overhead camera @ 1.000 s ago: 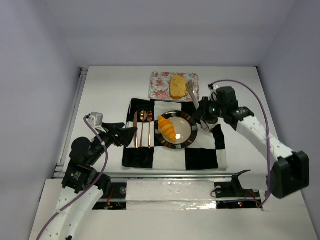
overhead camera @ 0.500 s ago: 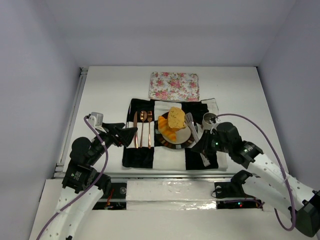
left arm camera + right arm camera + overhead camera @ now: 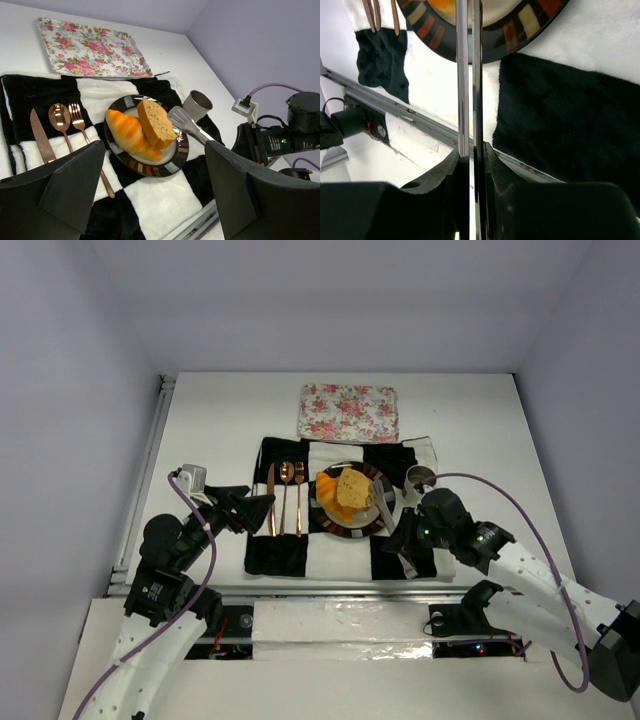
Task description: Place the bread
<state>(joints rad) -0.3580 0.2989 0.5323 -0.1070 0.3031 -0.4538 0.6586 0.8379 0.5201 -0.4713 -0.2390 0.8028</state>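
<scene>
White table (image 3: 220,420) carries a black-and-white checked mat (image 3: 275,555), with a floral tray (image 3: 348,412) behind it. On the mat sits a dark-rimmed plate (image 3: 150,167) holding both breads: the croissant (image 3: 129,135) lies flat, and the bread slice (image 3: 156,122) lies tilted, flat face up, resting partly on it. The right hand (image 3: 471,159) is pinched tight on metal tongs (image 3: 187,125), whose head is just beside the slice; I cannot tell whether they touch. The left hand (image 3: 255,510) hangs wide open and empty near the cutlery (image 3: 60,117). Both pieces look light, soft and crumbly. A gentle squeeze across the slice's flat faces should suit.
</scene>
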